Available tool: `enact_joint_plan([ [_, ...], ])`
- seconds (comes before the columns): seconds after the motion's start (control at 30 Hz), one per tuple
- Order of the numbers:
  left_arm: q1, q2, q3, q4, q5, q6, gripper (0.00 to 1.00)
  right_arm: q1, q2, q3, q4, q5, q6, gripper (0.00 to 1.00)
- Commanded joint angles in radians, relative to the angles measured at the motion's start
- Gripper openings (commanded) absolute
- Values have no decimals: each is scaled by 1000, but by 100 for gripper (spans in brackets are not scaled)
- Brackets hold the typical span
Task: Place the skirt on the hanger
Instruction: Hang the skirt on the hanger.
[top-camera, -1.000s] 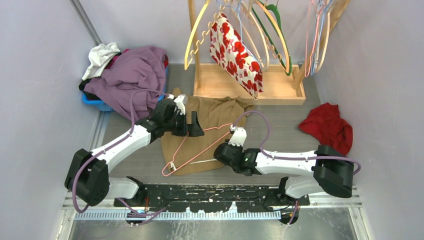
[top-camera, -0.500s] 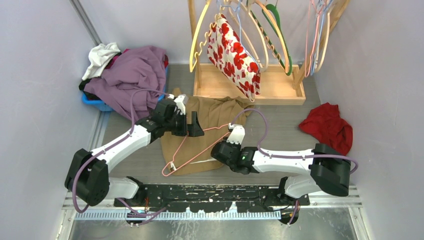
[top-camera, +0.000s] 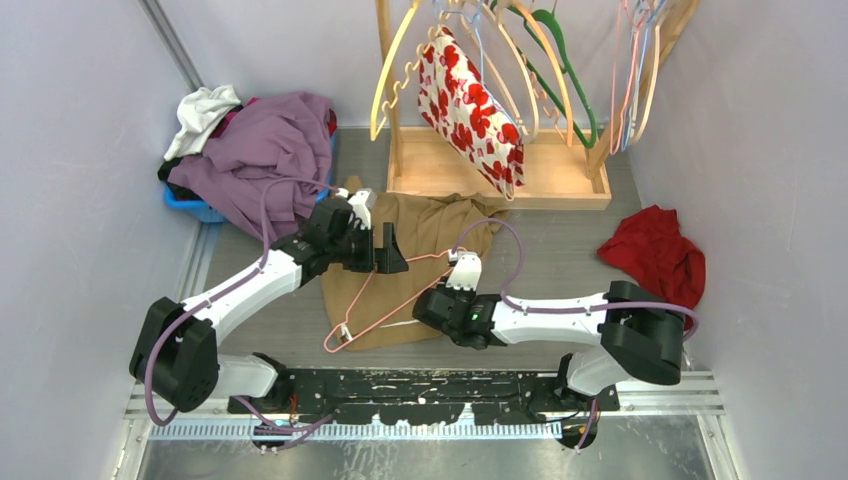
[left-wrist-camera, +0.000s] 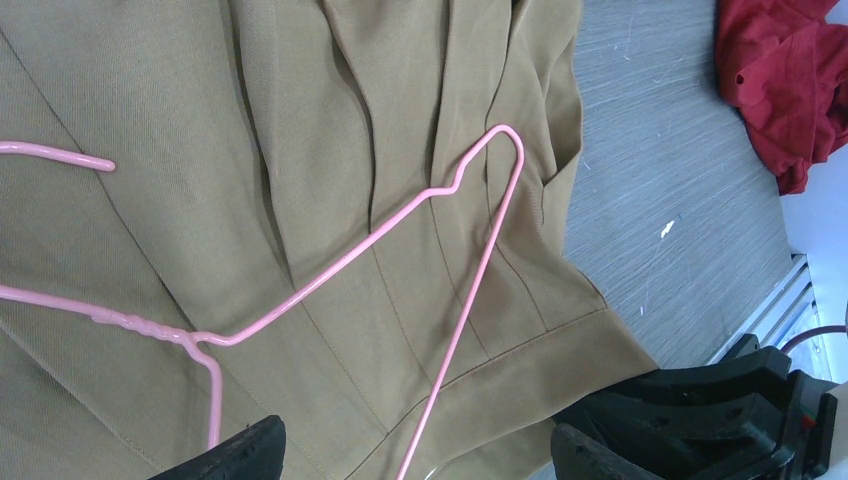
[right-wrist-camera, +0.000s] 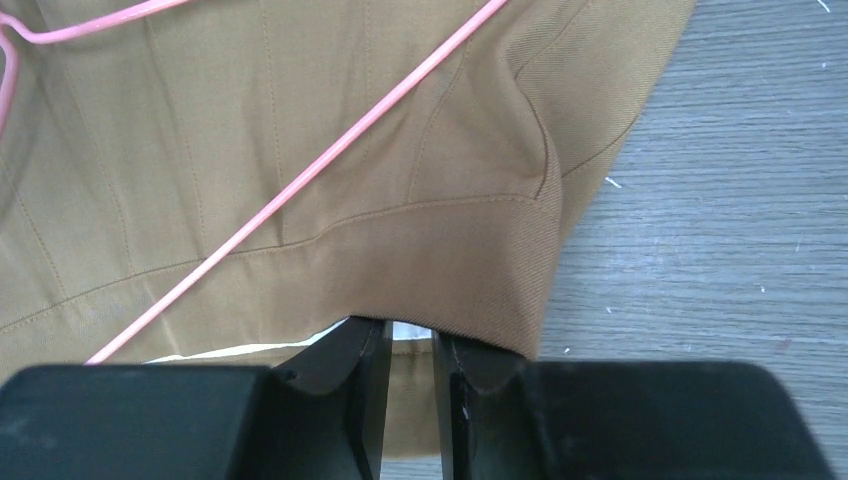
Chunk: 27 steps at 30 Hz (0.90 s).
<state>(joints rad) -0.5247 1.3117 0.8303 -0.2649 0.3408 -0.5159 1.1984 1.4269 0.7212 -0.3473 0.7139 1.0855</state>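
Top external view: a blue basket (top-camera: 193, 208) at the far left held a heaped purple garment (top-camera: 265, 150) with a white garment (top-camera: 203, 110) on top, both spilling over its rim. A wooden rack (top-camera: 480, 182) at the back carried a row of hangers, one bearing a white garment with red flowers (top-camera: 470, 105). The tan skirt (top-camera: 430, 225) lay flat on the grey table (top-camera: 570, 265) in front of the rack, between the two arms, with a pink wire hanger (top-camera: 365, 300) resting on top of it, its hook toward the far left. A crumpled red garment (top-camera: 655, 250) lay well apart to the right. The left gripper (left-wrist-camera: 415, 450) stood with fingers spread wide above the skirt, holding nothing, one hanger wire running between them. The right gripper (right-wrist-camera: 410, 350) had its fingers drawn nearly together, their tips under the stitched edge of the skirt beside a strip of white lining.
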Motion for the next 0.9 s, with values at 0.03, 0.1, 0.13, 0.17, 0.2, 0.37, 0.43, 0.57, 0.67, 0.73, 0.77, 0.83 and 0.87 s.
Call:
enact_joint_plan([
  [0.03, -5, -4, 5, 63, 19, 11, 99, 34, 31, 71, -28, 116, 41, 27],
  [0.1, -5, -6, 2, 64, 19, 12, 99, 39, 38, 78, -33, 128, 47, 26],
  [0.13, -3, -8, 2, 64, 19, 13, 99, 42, 42, 83, -42, 140, 55, 26],
  [0.17, -3, -7, 3, 64, 20, 13, 99, 48, 45, 88, -59, 158, 62, 26],
  [0.2, -3, -9, 1, 64, 22, 13, 99, 51, 51, 95, -71, 166, 65, 26],
  [0.37, 1, -14, -2, 68, 29, 12, 99, 62, 79, 121, -110, 196, 80, 25],
  [0.43, 2, -16, -3, 69, 29, 11, 99, 72, 94, 139, -136, 216, 88, 24],
  [0.57, 5, -22, -8, 70, 32, 11, 99, 86, 132, 171, -161, 245, 101, 24],
  [0.67, 8, -25, -9, 70, 37, 11, 99, 104, 168, 197, -183, 265, 113, 25],
  [0.73, 11, -28, -12, 72, 37, 10, 99, 112, 192, 221, -205, 282, 124, 27],
  [0.77, 13, -28, -13, 72, 40, 10, 99, 117, 203, 231, -220, 291, 131, 28],
  [0.83, 15, -30, -15, 74, 45, 10, 99, 124, 230, 256, -257, 307, 144, 28],
  [0.87, 17, -31, -17, 75, 44, 8, 99, 129, 240, 267, -275, 317, 153, 28],
])
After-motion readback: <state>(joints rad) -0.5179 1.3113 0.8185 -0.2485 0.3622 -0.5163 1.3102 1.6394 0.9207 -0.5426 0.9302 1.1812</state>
